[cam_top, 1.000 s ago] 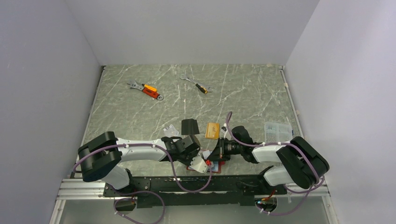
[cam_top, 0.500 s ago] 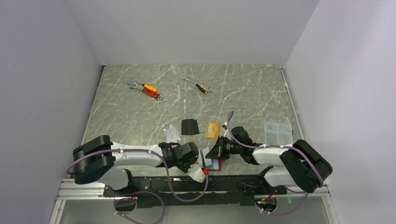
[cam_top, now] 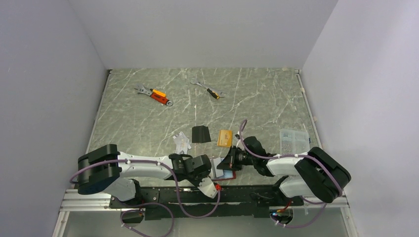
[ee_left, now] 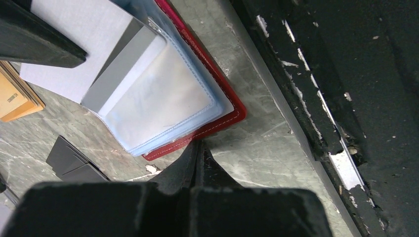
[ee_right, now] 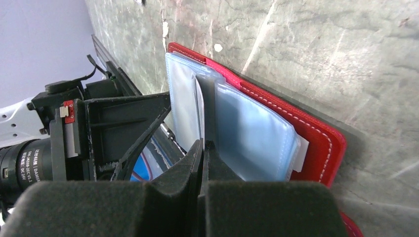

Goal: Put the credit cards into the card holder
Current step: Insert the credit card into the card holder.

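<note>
Red leather-like folding card holder [ee_left: 225, 116] is lying open between your grippers. Your right gripper [ee_right: 202, 148], the nearer one, is pinching the silver-grey card [ee_left: 121, 61], which is sitting half inside it, lengthwise toward your left gripper [ee_left: 197, 150]. That gripper is pressing together empty against the holder's edge.

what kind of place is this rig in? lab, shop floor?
Probably a robot data-collection cell in a lab. Plain walls box in a marble-look tabletop. The left arm and right arm are bolted at its near edge. The orange-handled wrench and red card holder look like staged props.
</note>
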Robot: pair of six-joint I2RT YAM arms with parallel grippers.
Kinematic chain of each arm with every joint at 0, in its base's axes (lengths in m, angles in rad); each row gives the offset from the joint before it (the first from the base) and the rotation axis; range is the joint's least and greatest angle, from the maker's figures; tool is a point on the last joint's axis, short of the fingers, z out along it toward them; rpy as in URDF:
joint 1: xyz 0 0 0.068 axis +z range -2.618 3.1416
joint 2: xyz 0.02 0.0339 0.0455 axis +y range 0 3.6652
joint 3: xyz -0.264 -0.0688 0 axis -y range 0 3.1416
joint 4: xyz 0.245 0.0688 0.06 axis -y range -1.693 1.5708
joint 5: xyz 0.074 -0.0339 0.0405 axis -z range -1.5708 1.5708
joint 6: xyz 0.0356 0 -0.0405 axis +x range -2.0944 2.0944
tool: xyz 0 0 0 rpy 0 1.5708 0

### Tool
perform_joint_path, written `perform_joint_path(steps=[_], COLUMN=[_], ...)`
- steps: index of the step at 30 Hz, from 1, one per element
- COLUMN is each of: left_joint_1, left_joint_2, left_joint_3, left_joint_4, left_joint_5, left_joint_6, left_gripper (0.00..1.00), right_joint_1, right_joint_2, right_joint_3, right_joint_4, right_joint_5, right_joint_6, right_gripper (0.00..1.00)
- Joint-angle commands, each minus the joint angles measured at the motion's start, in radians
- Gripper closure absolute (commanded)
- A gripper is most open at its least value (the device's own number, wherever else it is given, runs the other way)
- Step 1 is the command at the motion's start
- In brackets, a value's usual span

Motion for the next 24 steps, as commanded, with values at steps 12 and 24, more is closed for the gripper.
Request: perform_joint_path(steps=[12, 24], left_joint_1=[-0.019, 0.089], left_joint_2=[0.025, -0.112], left_joint_3=[-0.061, -0.103], left_joint_4=[-0.021, 0.013], left_joint_5=[0.061, 0.098], left_joint_6=[-0.009, -0.022], left_gripper=[1.0, 1.0], right_joint_1=[0.169, 0.248], right_joint_2=[-0.038, -0.117], right_joint_3=[0.039, 0.231], right_joint_4=[-0.235, -0.642], right_joint_5=[0.303, 0.434], right_joint_6=[0.066, 0.023], right_gripper=[0.68, 0.45])
